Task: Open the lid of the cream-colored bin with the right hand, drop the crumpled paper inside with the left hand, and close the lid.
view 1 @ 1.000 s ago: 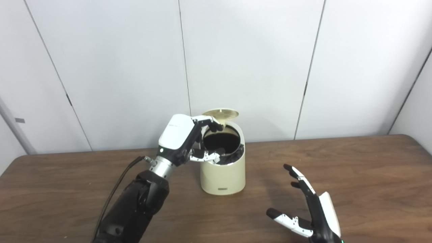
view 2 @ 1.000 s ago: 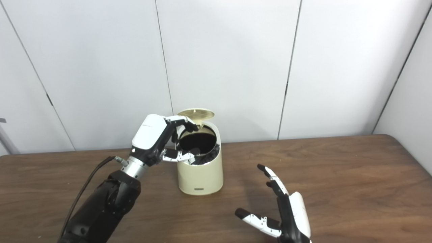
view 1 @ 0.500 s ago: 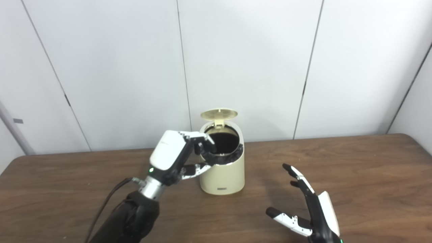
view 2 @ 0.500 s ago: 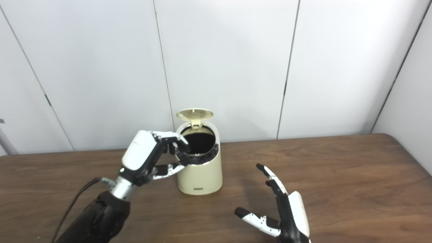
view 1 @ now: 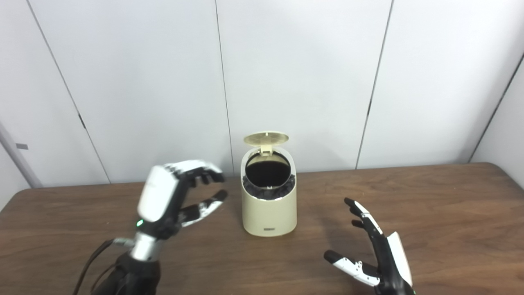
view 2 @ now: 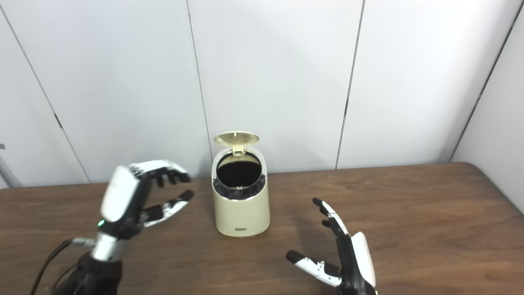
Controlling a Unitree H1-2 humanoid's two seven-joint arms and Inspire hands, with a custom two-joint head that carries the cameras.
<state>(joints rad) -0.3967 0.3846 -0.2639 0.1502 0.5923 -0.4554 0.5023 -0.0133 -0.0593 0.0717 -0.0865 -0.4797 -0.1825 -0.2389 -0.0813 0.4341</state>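
Bin (view 1: pixel 269 209), cream, standing upright on table (view 1: pixel 450 213) toward the far middle, lid (view 1: pixel 266 138) tipping up and back at its far rim, mouth showing a dark liner and dark inside. Paper not showing anywhere; whether it is lying inside the bin cannot be told. Left hand (view 1: pixel 170 200) hovering above the table just left of the bin, apart from it, fingers spread and curling, holding nothing. Right hand (view 1: pixel 378 254) sitting near and right of the bin, well apart, fingers splayed, palm facing left, holding nothing.
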